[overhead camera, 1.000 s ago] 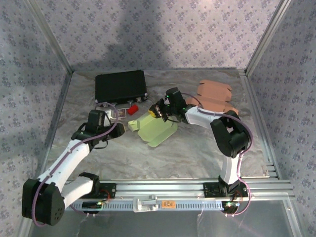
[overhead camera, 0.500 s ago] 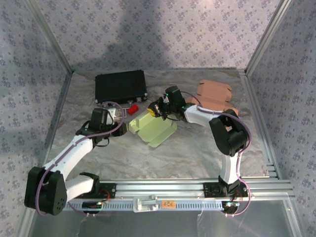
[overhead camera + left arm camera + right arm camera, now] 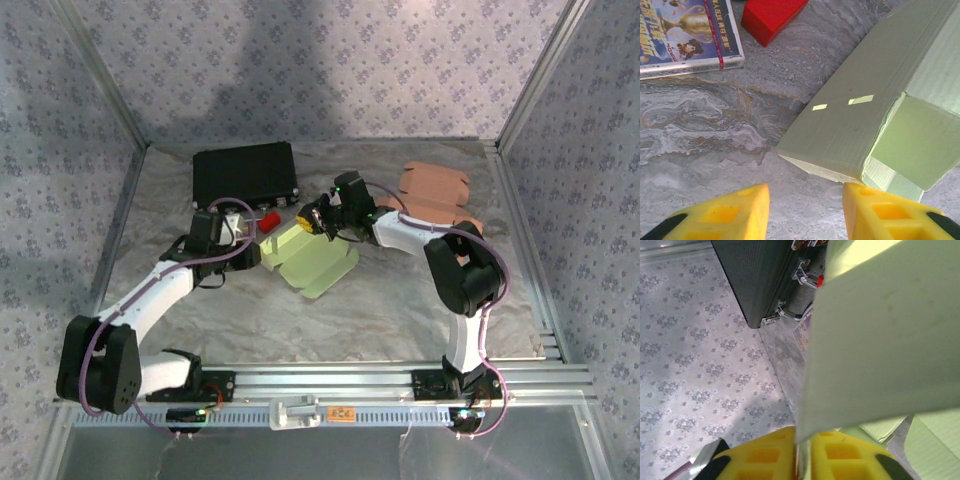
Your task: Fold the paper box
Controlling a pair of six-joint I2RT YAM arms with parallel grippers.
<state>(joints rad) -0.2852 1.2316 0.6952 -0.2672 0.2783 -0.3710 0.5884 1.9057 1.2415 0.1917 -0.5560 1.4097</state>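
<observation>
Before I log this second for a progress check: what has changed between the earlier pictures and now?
The left arm has swung forward and rightward, bringing its open jaws closer to the pale green paper box. Nothing was grabbed or released. The right arm keeps its jaws pinched on the box's flap; the box, black hard case and red block lie as before.

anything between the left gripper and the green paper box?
Nothing. In the left wrist view, the stretch from the open left gripper to the near corner of the green paper box is bare marbled table. The fingers are clear of the box.
</observation>
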